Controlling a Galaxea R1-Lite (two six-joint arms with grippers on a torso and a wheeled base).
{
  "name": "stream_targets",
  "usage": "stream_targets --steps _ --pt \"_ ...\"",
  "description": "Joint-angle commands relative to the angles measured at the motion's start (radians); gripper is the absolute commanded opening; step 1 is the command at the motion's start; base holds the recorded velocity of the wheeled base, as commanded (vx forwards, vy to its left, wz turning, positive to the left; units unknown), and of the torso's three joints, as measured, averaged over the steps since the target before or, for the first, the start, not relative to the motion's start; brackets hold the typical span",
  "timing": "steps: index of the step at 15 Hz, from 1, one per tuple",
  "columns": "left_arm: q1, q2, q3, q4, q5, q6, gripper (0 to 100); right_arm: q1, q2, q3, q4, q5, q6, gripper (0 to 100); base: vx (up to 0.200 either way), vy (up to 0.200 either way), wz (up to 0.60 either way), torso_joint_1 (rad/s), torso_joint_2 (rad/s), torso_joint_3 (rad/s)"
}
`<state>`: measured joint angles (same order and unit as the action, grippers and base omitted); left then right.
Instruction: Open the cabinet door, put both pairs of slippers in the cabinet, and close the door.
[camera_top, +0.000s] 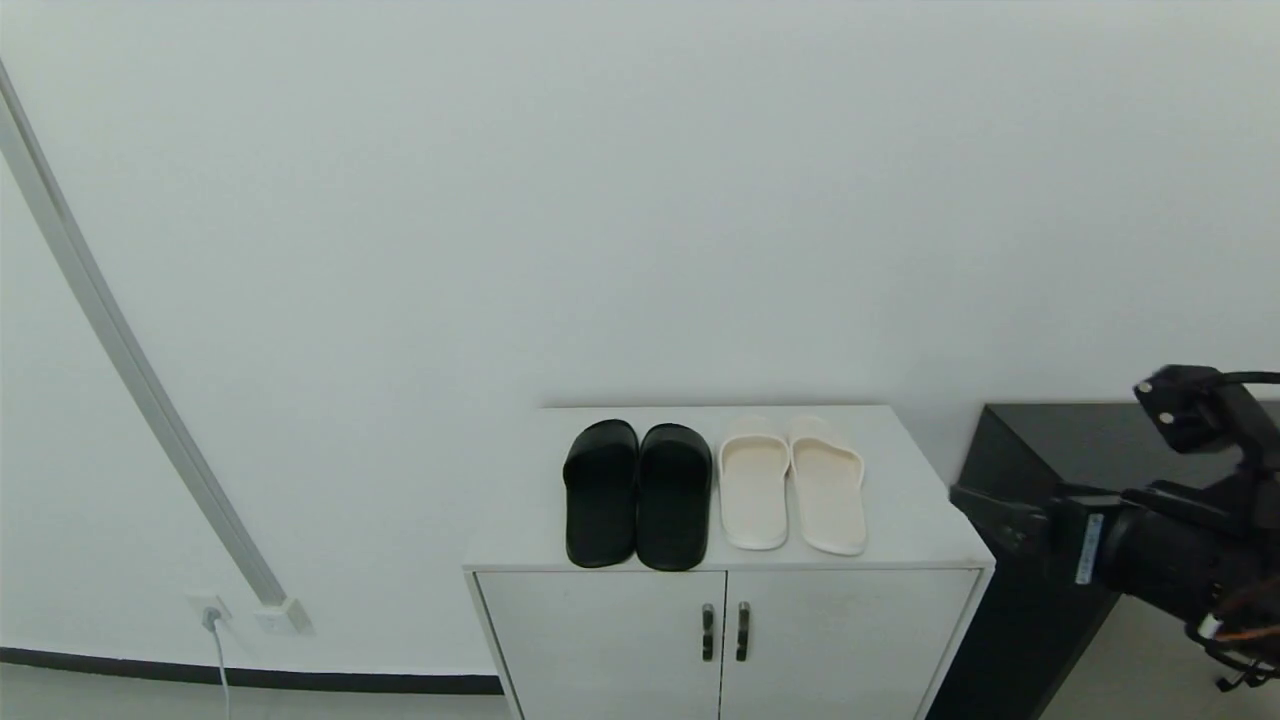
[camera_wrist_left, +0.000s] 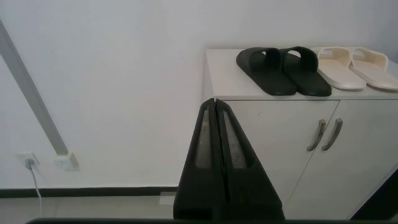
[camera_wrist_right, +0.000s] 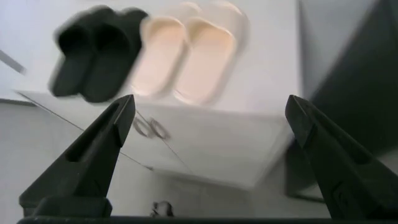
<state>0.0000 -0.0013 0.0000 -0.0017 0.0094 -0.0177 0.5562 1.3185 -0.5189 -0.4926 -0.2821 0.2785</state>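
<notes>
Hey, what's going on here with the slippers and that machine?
A two-armed robot is facing a white cabinet and holds nothing. A black pair of slippers and a cream pair sit side by side on top, and both doors are shut. The right claw is open, raised near the cabinet's right side. The left claw is shut, lower down and off to the cabinet's left. Neither touches anything.

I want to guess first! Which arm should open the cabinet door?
Probably right: the right pincer is open, beside the cabinet on its right. The left pincer is shut, off to its left.
</notes>
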Motion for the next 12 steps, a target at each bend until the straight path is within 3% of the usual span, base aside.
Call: stream_targets --steps 1,5,12 --pt "0.000 0.001 0.000 -0.001 0.001 -0.001 0 0.054 0.217 -0.118 -0.029 -0.049 0.013 100 0.000 0.000 0.00 0.000 0.00 0.000" --pt "0.000 0.001 0.000 -0.001 0.003 -0.001 0 0.177 0.375 -0.271 -0.024 -0.207 0.087 100 0.000 0.000 0.00 0.000 0.00 0.000" --pt "0.000 0.001 0.000 -0.001 0.003 0.002 0 0.172 0.657 -0.424 -0.035 -0.327 0.137 100 0.000 0.000 0.00 0.000 0.00 0.000"
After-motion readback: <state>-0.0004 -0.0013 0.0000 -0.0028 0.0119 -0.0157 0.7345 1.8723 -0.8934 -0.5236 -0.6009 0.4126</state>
